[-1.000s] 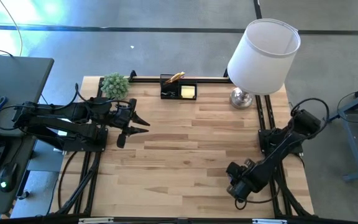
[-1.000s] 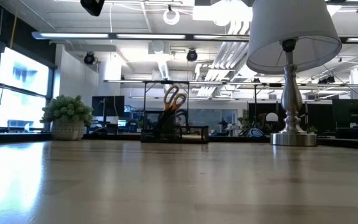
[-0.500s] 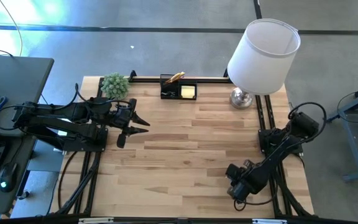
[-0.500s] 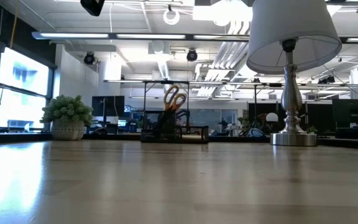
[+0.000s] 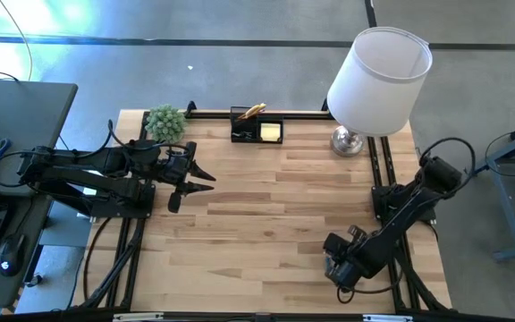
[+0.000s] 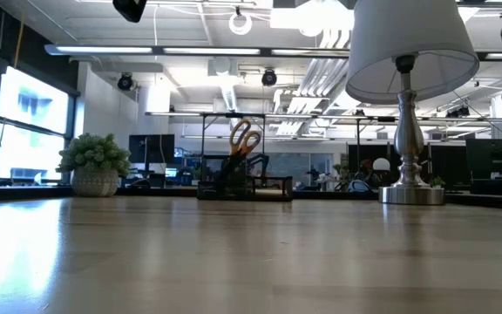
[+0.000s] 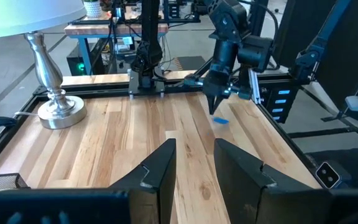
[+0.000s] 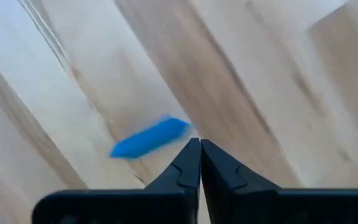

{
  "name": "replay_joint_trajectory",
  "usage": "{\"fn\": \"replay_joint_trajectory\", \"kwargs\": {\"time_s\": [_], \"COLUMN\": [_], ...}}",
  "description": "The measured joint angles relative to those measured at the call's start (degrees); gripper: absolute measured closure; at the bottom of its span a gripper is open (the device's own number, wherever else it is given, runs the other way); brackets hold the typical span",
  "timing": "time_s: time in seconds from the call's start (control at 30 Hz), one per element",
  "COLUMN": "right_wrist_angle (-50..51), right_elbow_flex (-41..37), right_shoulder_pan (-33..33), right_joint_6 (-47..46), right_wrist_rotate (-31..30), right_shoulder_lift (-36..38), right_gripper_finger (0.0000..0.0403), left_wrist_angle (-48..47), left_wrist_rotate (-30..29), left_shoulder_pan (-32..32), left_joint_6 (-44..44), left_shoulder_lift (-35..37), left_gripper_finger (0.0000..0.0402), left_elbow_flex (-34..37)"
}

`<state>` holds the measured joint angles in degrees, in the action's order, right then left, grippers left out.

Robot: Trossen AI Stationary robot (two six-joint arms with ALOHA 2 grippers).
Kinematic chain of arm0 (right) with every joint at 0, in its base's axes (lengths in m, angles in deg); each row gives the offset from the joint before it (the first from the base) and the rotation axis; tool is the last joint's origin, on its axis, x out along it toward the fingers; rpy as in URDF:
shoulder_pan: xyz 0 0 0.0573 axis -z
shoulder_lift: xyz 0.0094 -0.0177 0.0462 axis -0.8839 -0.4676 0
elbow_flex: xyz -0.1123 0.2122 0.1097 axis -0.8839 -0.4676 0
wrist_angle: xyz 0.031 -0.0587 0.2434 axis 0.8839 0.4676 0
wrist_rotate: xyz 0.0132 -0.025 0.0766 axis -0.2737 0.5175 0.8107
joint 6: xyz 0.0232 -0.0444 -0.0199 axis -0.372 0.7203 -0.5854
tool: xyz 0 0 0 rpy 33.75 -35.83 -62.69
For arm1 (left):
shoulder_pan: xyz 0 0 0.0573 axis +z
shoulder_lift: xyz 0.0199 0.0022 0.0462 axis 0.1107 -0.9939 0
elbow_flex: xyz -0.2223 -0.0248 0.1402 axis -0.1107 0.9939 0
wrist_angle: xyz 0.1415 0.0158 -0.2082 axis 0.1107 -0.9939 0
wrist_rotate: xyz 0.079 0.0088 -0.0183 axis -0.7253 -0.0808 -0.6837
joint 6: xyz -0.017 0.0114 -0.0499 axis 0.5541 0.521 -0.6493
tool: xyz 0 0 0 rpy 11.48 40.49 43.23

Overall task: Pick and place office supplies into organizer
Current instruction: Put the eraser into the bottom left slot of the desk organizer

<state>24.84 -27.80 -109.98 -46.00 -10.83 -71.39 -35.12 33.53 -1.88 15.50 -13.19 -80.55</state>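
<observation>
The right gripper [image 8: 200, 149] hung low over the table's [image 5: 266, 224] front right part, fingers pressed together on nothing, its tips just beside a small blue block [image 8: 148, 138] lying flat on the wood. The left gripper [image 5: 195, 177] waited above the left side, fingers parted and empty. The black organizer [image 5: 256, 126] stood at the back edge, holding yellow-handled scissors [image 6: 245, 136] and a yellow sticky-note pad [image 5: 270, 131].

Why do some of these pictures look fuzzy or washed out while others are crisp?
In the right wrist view the small blue block and the wood grain are streaked with blur. In the low view the near table is soft and window light glares on its left. The left wrist view is crisp, though the lamp shade overhead is washed out white.
</observation>
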Motion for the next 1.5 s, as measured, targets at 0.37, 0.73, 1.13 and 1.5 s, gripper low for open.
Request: {"fn": "replay_joint_trajectory", "kwargs": {"time_s": [0.37,0.73,1.13,1.5], "right_wrist_angle": [1.3,-10.3,-10.2,-11.8], "right_elbow_flex": [3.3,-0.5,1.9,2.3], "right_shoulder_pan": [1.1,2.1,4.7,5.9], "right_joint_6": [0.0,-5.5,-7.1,-5.6], "right_wrist_rotate": [-4.6,1.1,7.3,8.4], "right_shoulder_lift": [2.3,-1.7,-6.8,-6.7], "right_gripper_finger": [0.0395,0.0267,0.0226,0.0285], "left_wrist_angle": [0.0,0.0,0.0,0.0], "left_wrist_rotate": [0.0,0.0,0.0,0.0], "left_shoulder_pan": [0.0,0.0,0.0,0.0], "left_joint_6": [0.0,0.0,0.0,0.0], "left_shoulder_lift": [0.0,0.0,0.0,0.0], "left_gripper_finger": [0.0305,0.0305,0.0305,0.0305], "left_elbow_flex": [0.0,0.0,0.0,0.0]}}
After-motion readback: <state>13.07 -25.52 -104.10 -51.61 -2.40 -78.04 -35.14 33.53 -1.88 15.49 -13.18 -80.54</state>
